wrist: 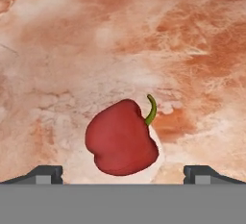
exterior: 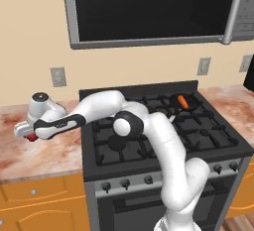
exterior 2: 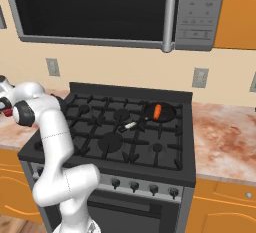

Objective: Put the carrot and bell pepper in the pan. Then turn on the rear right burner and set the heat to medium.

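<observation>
The claw [wrist: 123, 172] hangs over the marbled counter [wrist: 192, 50] to the left of the stove, with its jaws spread as wide as they go. In the hand view the 2 dark fingertips [wrist: 45, 174] stand far apart at the bottom edge, and nothing is pinched between them. The bell pepper [wrist: 121, 139] lies on the counter right between the 2 tips and just ahead of them, dark red with a short green stem curling up on its right side. Neither tip touches it; there is bare counter on both sides between pepper and fingers. The claw is released and holds nothing.

From the left base view the white arm reaches out sideways over the stove's left edge, and the hand sits low over the countertop [exterior: 49, 150] with a speck of red, the bell pepper [exterior: 31, 137], showing under it. The right base view catches the same hand at the far left edge, with a red spot at its tip.

Well away from the claw, across the stove [exterior: 163, 141], the pan [exterior: 184, 102] sits on the back right grate. The carrot [exterior: 183, 101] already lies inside it, an orange stick across the black base. In the right base view the pan [exterior 2: 162, 112] holds the carrot [exterior 2: 157, 111], and the pale handle [exterior 2: 130, 125] points toward the middle of the stove [exterior 2: 115, 142].
</observation>
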